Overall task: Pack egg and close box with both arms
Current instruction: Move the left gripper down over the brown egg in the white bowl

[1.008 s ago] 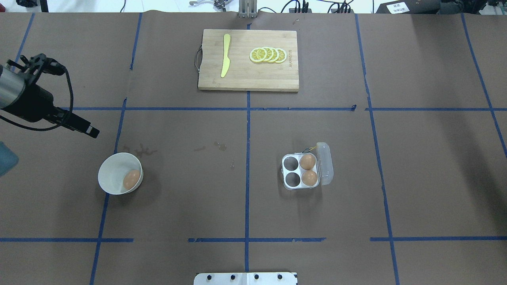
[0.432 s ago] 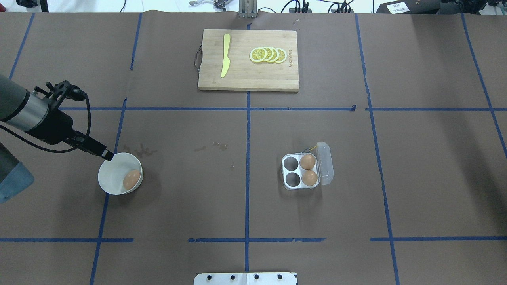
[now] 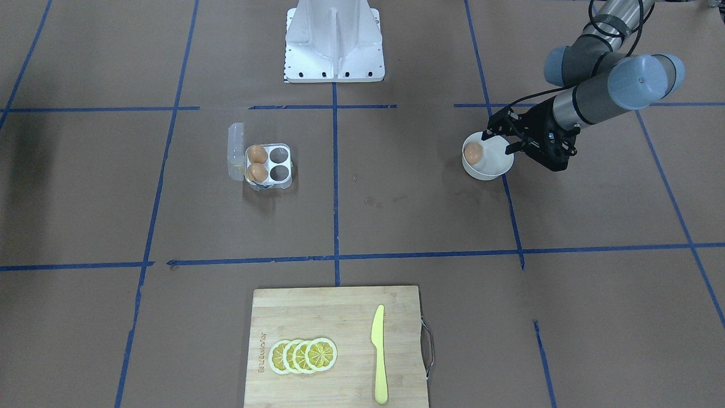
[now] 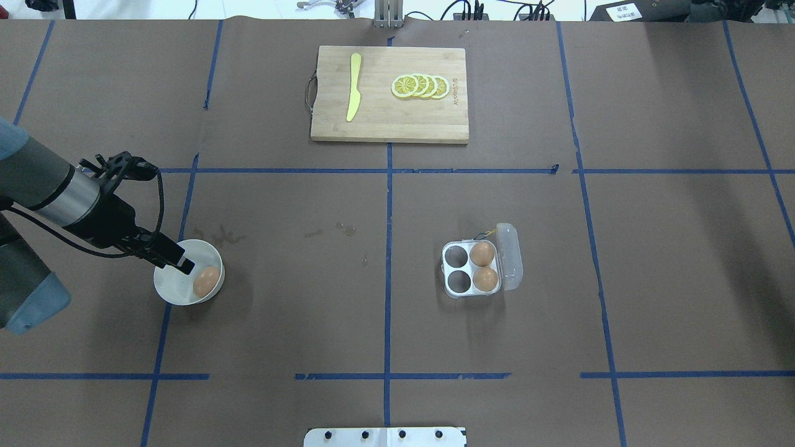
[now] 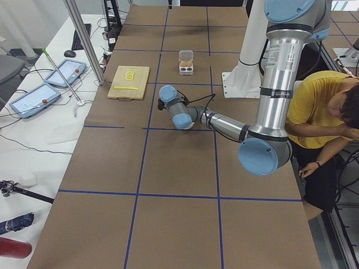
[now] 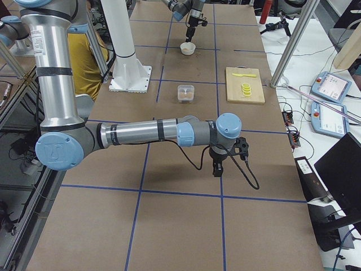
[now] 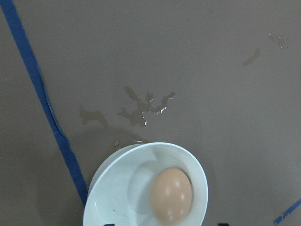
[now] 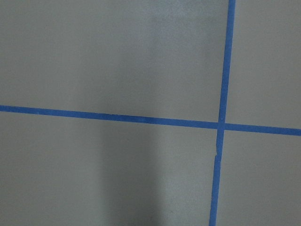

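Near the surface's (image 4: 310,310) left edge, the left tool (image 3: 497,141), spread wide, hangs over the bowl (image 4: 171,292) holding the egg (image 4: 206,281). It looks like the grabbing step; next it should go down and pinch gently.

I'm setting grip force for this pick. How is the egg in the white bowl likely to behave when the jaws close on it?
The egg looks smooth and rounded, so it may slip from a pinch. Lying loose in the curved bowl, it will probably roll if nudged. Its shell is likely brittle, so squeeze gently.
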`<act>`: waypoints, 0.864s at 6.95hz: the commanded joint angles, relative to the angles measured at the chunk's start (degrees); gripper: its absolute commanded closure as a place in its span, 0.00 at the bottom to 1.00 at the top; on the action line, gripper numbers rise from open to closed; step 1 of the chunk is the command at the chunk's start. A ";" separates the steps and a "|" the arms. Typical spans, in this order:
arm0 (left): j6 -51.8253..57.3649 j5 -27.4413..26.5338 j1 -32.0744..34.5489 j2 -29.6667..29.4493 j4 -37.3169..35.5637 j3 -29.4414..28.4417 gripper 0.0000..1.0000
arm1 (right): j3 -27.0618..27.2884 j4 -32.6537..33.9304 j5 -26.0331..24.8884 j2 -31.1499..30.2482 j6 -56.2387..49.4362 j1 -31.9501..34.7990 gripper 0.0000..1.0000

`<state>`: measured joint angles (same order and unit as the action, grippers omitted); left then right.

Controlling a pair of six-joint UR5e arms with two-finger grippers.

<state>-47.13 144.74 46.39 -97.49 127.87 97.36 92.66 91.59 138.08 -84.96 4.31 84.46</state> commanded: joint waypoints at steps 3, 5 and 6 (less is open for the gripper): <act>-0.42 -0.42 -1.65 -0.77 0.28 -1.47 0.33 | 0.06 0.00 0.00 0.14 0.00 0.00 0.00; -0.51 -0.60 -2.00 -2.69 0.28 -3.57 0.33 | 0.06 0.00 0.00 0.05 -0.09 0.00 0.00; -0.42 -0.60 -2.00 -2.88 0.28 -3.93 0.33 | -0.03 0.00 0.00 0.14 -0.09 0.00 0.00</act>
<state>-47.59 144.18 44.47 -99.68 128.17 94.19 92.70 91.58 138.08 -84.87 4.23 84.46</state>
